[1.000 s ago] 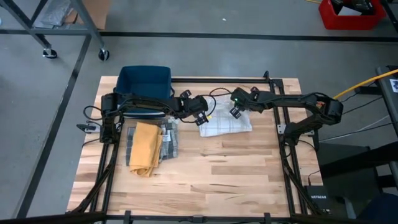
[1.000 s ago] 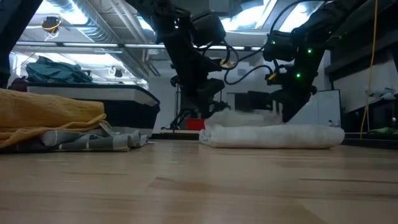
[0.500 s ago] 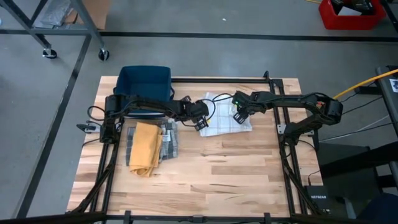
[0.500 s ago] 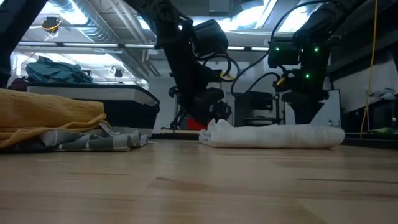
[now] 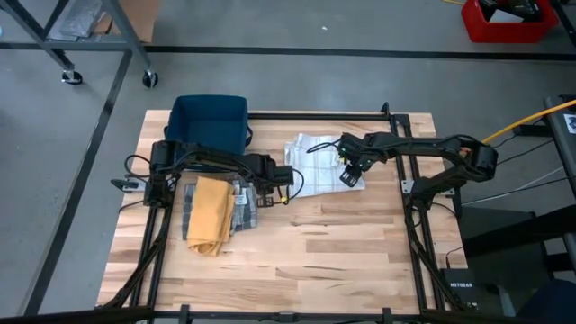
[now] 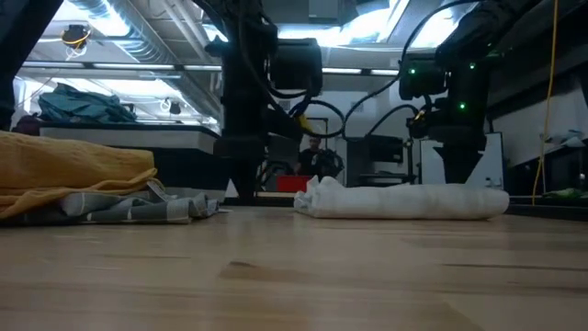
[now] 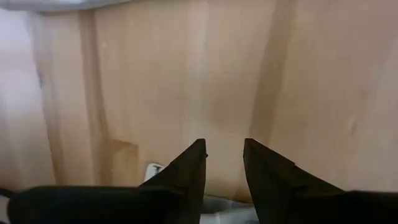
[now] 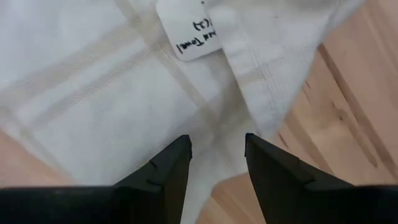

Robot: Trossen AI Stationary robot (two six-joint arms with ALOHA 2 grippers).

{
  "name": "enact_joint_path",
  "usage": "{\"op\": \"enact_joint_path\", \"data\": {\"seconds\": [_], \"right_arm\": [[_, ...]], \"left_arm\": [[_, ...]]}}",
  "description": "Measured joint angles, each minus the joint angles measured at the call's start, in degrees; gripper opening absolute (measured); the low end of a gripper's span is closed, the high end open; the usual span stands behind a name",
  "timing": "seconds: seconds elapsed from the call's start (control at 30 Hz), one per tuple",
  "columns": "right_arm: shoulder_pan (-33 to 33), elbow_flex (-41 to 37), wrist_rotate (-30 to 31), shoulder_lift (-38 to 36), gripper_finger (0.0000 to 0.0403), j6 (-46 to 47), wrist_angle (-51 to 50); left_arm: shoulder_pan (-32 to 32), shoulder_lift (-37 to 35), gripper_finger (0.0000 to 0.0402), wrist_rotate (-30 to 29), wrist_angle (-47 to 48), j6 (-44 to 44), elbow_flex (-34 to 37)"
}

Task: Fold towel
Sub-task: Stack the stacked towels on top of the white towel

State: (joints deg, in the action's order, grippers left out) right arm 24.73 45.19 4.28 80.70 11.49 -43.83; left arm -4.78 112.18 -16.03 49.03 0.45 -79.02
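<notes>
The white towel (image 5: 324,166) lies folded just right of centre, in the upper half of the high view. The right gripper (image 5: 346,171) hovers over its right edge, jaws apart, holding nothing. At frame centre the left gripper (image 5: 285,188) hangs over bare table (image 5: 342,243), jaws apart too. A yellow cloth (image 5: 211,212) sits at left.

I see a white towel (image 5: 322,165) with faint woven stripes and a white tag (image 8: 193,32) with dark writing. The table (image 5: 342,243) is pale wood. A mustard-yellow cloth (image 5: 210,213) lies on grey checked cloths (image 5: 245,206); the bin (image 5: 209,121) is dark blue.
</notes>
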Motion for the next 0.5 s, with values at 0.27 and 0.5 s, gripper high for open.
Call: {"op": "enact_joint_path", "data": {"seconds": [0.27, 0.5], "right_arm": [[0.0, 0.0, -3.5, -1.8, 0.0160, 1.6, 3.5], [-3.1, 0.0, -3.9, -1.8, 0.0160, 2.2, 6.0]], "left_arm": [[1.5, 0.0, 0.0071, 0.1, -14.3, 0.0, 0.0], [1.2, 0.0, 0.0031, 0.0, -29.0, 0.1, 0.0]]}}
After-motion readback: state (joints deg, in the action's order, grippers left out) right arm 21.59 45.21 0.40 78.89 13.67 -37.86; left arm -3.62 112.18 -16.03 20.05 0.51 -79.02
